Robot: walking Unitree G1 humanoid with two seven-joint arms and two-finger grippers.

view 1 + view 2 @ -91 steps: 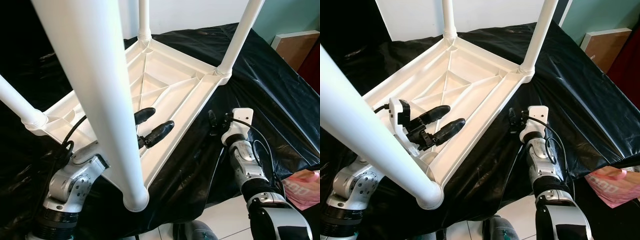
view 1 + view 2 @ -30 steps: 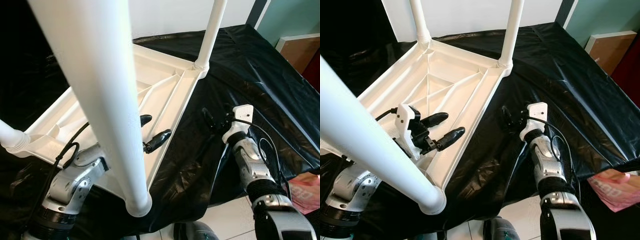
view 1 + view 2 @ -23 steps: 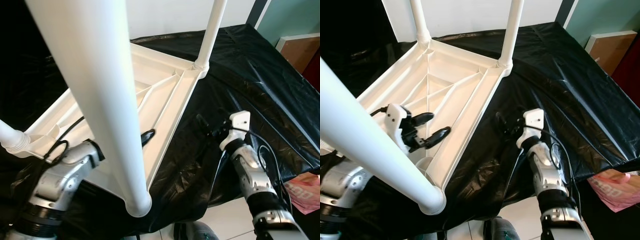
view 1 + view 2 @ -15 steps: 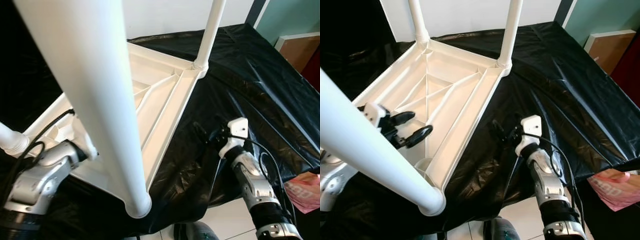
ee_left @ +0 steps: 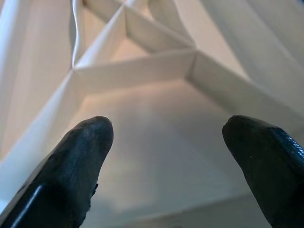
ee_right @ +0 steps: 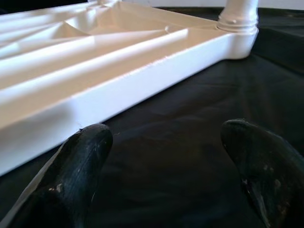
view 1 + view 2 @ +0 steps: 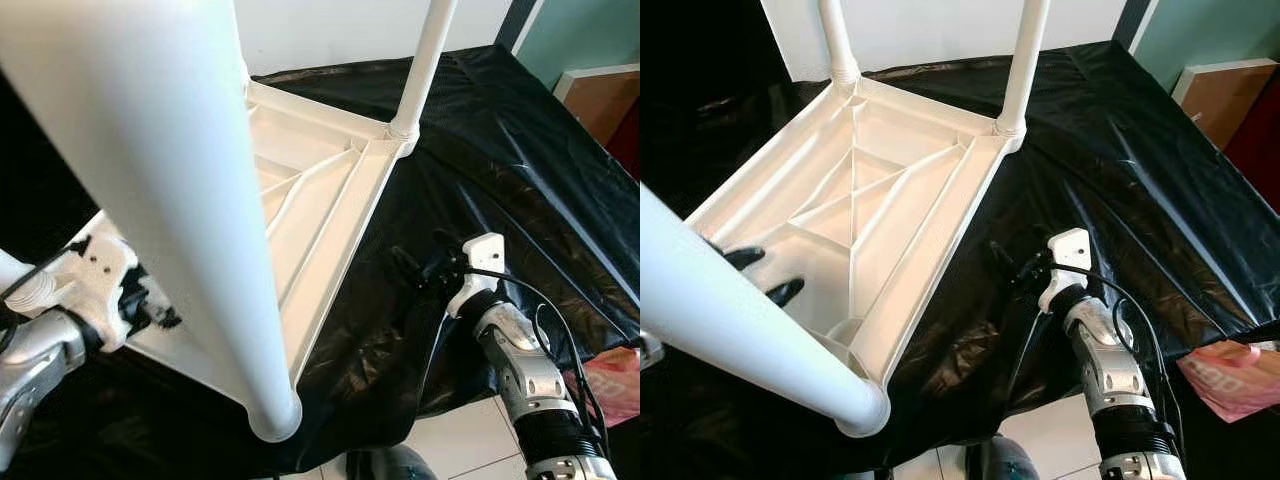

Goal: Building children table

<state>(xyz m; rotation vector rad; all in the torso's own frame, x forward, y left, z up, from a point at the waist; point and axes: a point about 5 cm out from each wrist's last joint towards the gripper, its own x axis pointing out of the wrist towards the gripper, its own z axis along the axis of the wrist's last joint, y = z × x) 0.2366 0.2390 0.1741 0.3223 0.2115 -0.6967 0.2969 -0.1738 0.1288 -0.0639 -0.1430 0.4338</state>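
Observation:
A white plastic children's table (image 7: 902, 150) lies upside down on a black sheet (image 7: 1110, 150), legs pointing up. Its nearest leg (image 7: 170, 200) rises close across my view. Two more legs (image 7: 1024, 50) stand at the far corners. My left gripper (image 7: 764, 275) is open over the ribbed underside near the table's near left edge, partly hidden by the near leg. In the left wrist view its fingertips (image 5: 80, 152) stand wide apart above the ribs (image 5: 142, 61). My right gripper (image 7: 418, 265) is open and empty, low over the sheet, just right of the table's long rim (image 6: 118, 95).
A pink packet (image 7: 1230, 375) lies at the lower right, off the sheet. A brown board (image 7: 1225, 90) leans by the teal wall at the far right. White floor tile (image 7: 1040, 430) shows below the sheet's front edge.
My left gripper has drawn back to the left, from the middle of the underside to its near left edge. The right gripper stays open beside the rim. The camera has shifted a little.

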